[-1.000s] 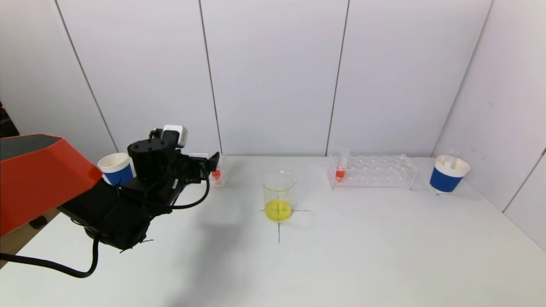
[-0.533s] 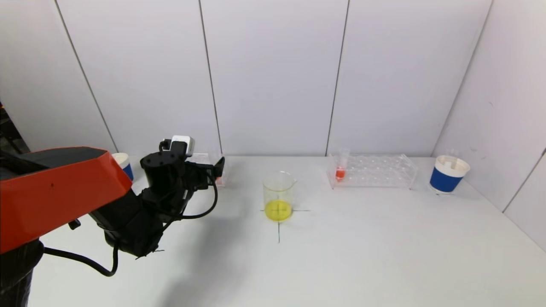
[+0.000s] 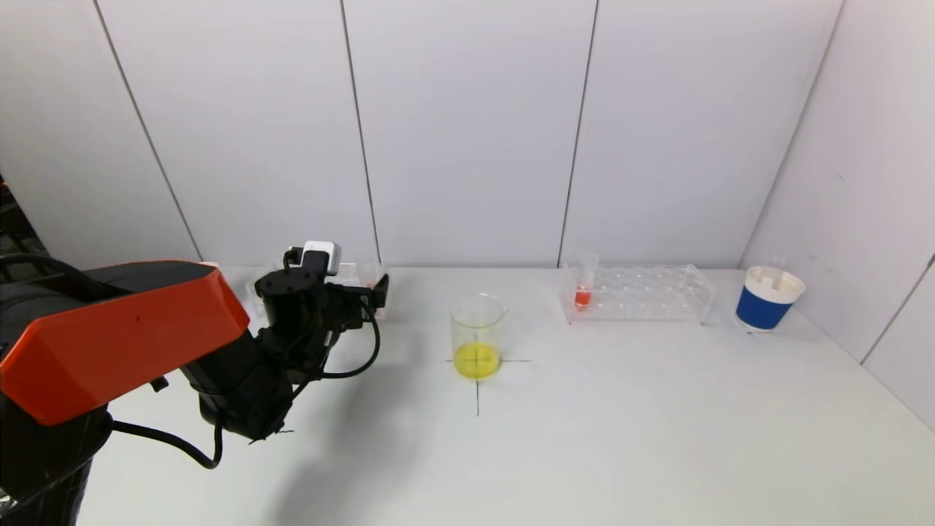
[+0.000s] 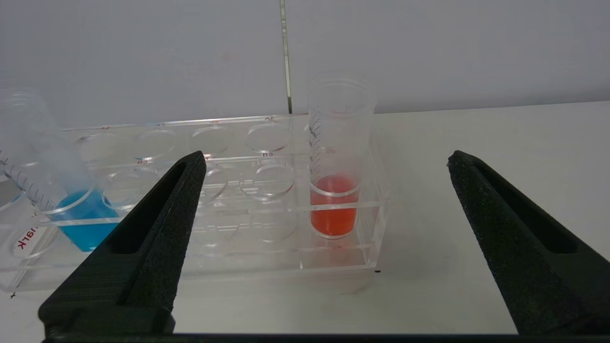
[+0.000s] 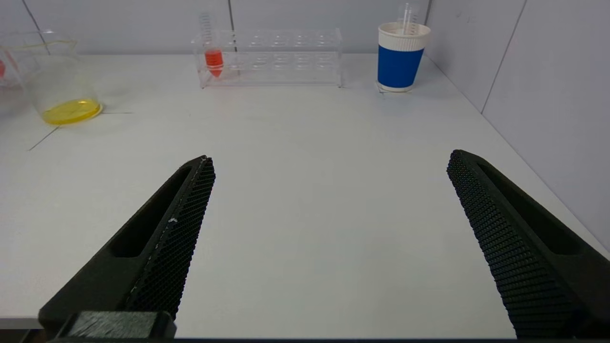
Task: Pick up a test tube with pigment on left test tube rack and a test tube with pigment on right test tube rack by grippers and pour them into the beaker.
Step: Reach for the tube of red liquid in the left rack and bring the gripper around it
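1. Head view: the left gripper (image 3: 376, 292) is seen held at the near end of the left test tube rack (image 4: 228, 190), far left on the tabletop (image 3: 621, 424).
2. Its jaws are spread wide and nothing is held; the tube of orange pigment (image 4: 333, 205) is framed between them in the left wrist view, untouched, upright in the rack's right end slot.
3. A tube of blue pigment (image 4: 76, 214) is seen tilted at the rack's other end.
4. The beaker (image 3: 477, 336), holding yellow liquid, is placed centrally on a drawn cross.
5. The right test tube rack (image 3: 643, 292), with one orange tube (image 3: 583, 288) at its left end, is set far right, beside a blue cup (image 3: 767, 299).
6. The right gripper (image 5: 329, 200) is kept high over the near right tabletop, jaws spread, nothing held.
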### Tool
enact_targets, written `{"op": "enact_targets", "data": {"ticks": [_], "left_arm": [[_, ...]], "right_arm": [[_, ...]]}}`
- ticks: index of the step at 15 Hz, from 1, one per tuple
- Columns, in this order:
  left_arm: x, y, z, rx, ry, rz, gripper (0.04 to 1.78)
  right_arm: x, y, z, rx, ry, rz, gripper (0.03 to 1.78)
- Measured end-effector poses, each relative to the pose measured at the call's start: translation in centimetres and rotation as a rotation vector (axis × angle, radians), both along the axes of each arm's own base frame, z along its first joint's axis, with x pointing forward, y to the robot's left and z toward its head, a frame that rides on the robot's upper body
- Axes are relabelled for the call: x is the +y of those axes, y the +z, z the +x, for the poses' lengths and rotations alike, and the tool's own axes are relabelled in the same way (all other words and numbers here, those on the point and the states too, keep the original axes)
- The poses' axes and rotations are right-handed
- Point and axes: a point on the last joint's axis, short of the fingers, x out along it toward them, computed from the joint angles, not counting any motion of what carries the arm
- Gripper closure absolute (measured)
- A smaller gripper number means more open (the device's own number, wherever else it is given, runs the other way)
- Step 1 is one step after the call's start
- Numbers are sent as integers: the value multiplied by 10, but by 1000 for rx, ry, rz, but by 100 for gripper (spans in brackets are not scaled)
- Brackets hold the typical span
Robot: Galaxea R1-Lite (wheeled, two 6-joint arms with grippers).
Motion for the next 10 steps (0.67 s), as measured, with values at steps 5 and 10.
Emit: {"op": "enact_targets", "data": {"ticks": [5, 10], "left_arm": [[-2, -6, 8, -3, 25, -1, 5], [-3, -9, 15, -7, 37, -2, 5]], "right_arm": [[0, 0, 0, 0, 0, 0, 4], [0, 0, 0, 0, 0, 0, 4]]}}
